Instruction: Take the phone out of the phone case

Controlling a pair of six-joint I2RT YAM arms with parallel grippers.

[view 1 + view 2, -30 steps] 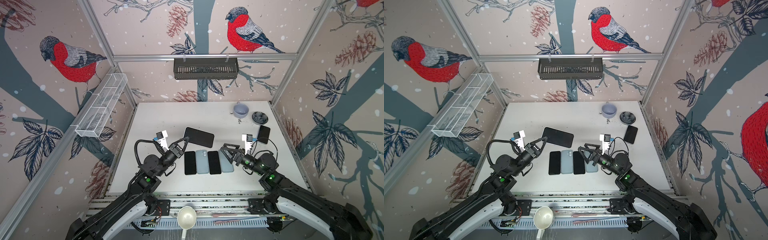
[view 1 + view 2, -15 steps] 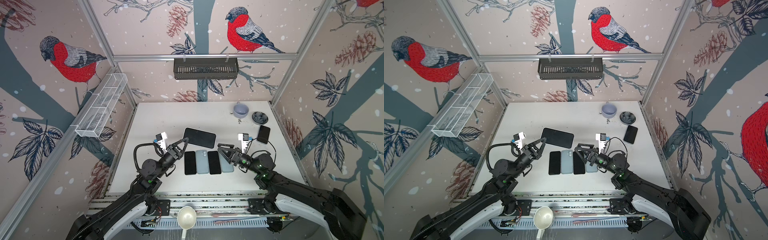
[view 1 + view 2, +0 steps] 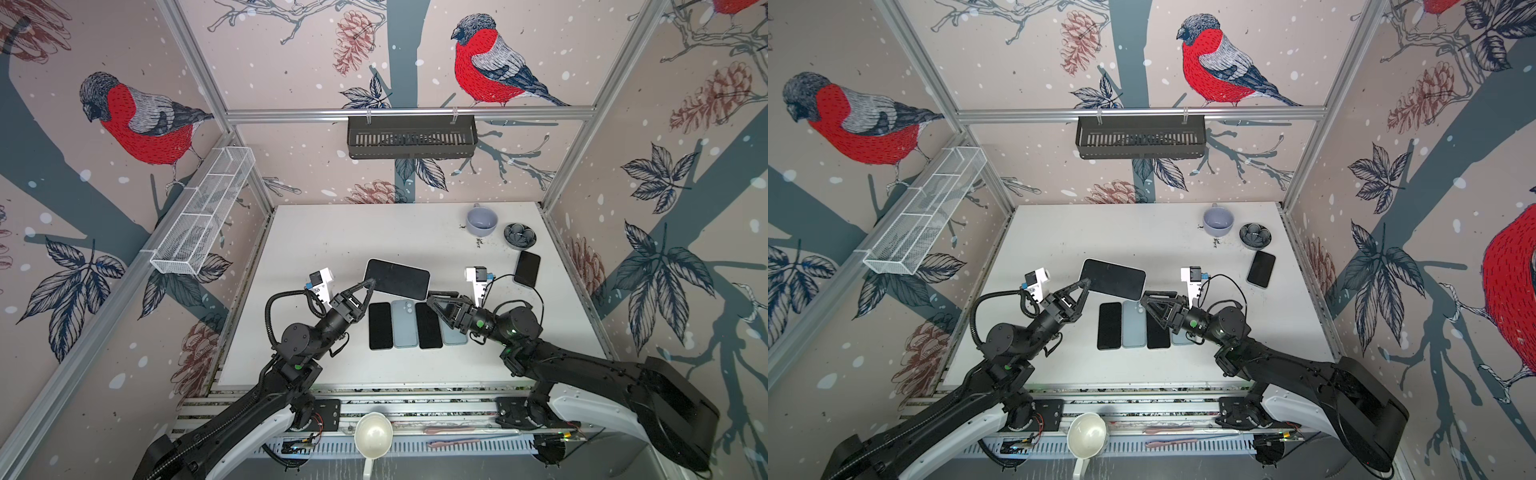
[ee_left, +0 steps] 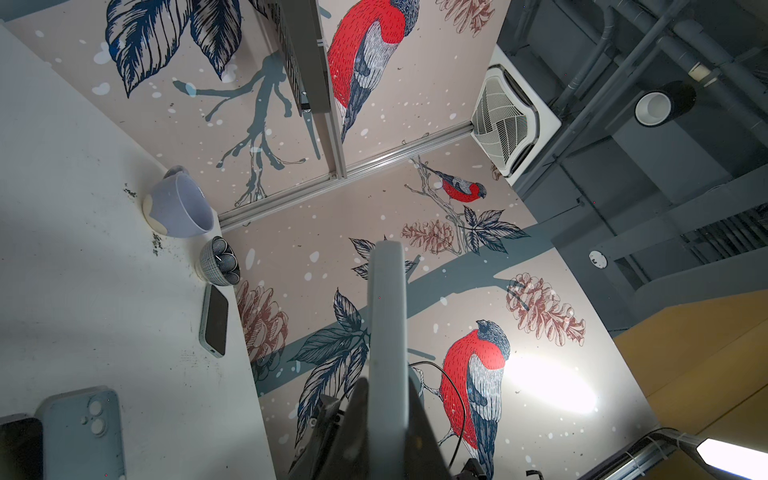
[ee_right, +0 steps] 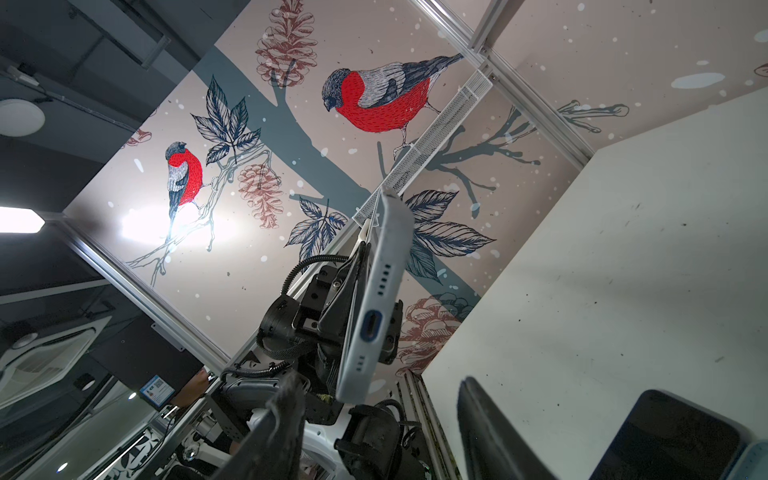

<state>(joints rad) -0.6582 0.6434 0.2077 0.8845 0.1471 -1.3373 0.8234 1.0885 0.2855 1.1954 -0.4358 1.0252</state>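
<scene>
Above the table [image 3: 332, 232], left end effector [image 3: 370, 284] grips raised phone [image 3: 397, 277].

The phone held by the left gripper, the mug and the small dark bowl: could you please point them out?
phone [image 3: 397, 279], a top view, middle of its dark face.
mug [image 3: 481, 231], a top view, its near wall.
small dark bowl [image 3: 519, 246], a top view, its near rim.

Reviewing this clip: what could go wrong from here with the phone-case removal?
1. The left gripper pinches the pale-cased black-screen phone by one short end only; a pull from the open right gripper might twist it loose.
2. It hangs beside the row of four black and blue phones or cases on the white table; a drop could strike them.
</scene>
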